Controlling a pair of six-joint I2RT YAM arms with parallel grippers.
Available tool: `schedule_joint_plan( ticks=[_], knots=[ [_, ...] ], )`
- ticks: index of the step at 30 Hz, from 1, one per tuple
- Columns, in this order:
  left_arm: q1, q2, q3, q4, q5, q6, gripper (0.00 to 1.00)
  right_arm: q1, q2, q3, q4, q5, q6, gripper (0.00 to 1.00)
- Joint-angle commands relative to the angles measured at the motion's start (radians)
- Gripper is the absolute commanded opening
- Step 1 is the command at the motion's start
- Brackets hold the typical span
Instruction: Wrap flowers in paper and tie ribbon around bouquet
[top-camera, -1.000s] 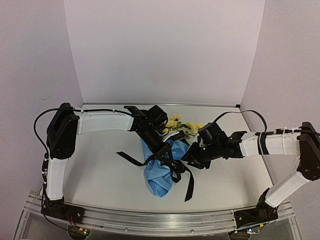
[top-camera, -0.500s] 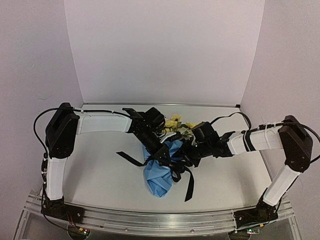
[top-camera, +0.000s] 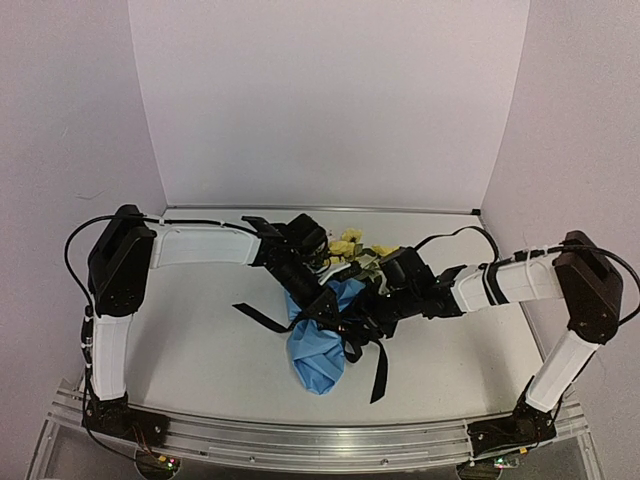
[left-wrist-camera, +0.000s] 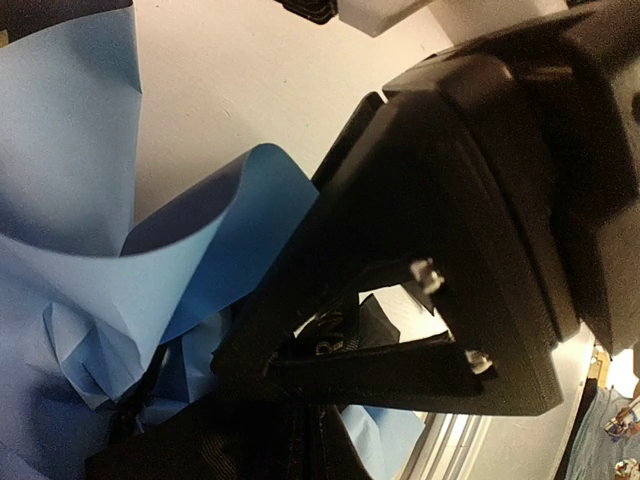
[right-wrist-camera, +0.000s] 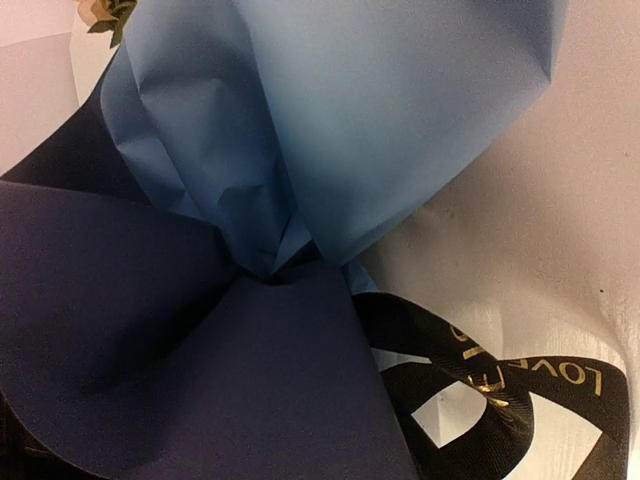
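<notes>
The bouquet (top-camera: 318, 352) is laid at the middle of the surface (top-camera: 200, 350), its closed tip turned to the near edge and the flowers (top-camera: 350, 244) to the far edge. Bare room is left along the left and right edges and in both far corners.

The lower part of the flowers is enclosed by the paper (right-wrist-camera: 380, 130), a thin matte sheet gathered into a creased cone, light blue on one face and dark navy on the other. The ribbon (right-wrist-camera: 500, 385), black and woven with gold lettering, is looped at the cone's waist. One tail is trailed toward the left edge and another toward the near edge.

The left end effector (left-wrist-camera: 275, 365) is set at the waist with its fingers drawn narrow to a point. A lettered strand is seen between them, though a pinch cannot be confirmed. The right end effector (top-camera: 362, 318) is placed against the cone's right side; how wide it stands cannot be told.
</notes>
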Motion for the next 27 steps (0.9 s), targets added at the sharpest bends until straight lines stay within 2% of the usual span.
schedule_joint_plan(
  ticks=[1,11,16,22,27],
  knots=[
    [0.005,-0.077,-0.020,0.058,0.009,-0.008,0.04,0.007,0.010,0.027,-0.009,-0.002,-0.014,0.42],
    [0.005,-0.100,-0.057,0.100,0.016,-0.034,0.08,0.010,0.072,0.097,-0.011,-0.009,-0.007,0.39],
    [0.008,-0.111,-0.069,0.116,0.012,-0.038,0.11,0.012,0.091,0.117,-0.011,-0.006,-0.001,0.25],
    [0.034,-0.156,-0.111,0.184,0.019,-0.075,0.16,0.012,0.086,0.126,-0.012,-0.005,-0.005,0.03],
    [0.052,-0.203,-0.154,0.235,0.041,-0.099,0.21,0.018,0.071,0.133,-0.026,-0.001,-0.018,0.00]
  ],
)
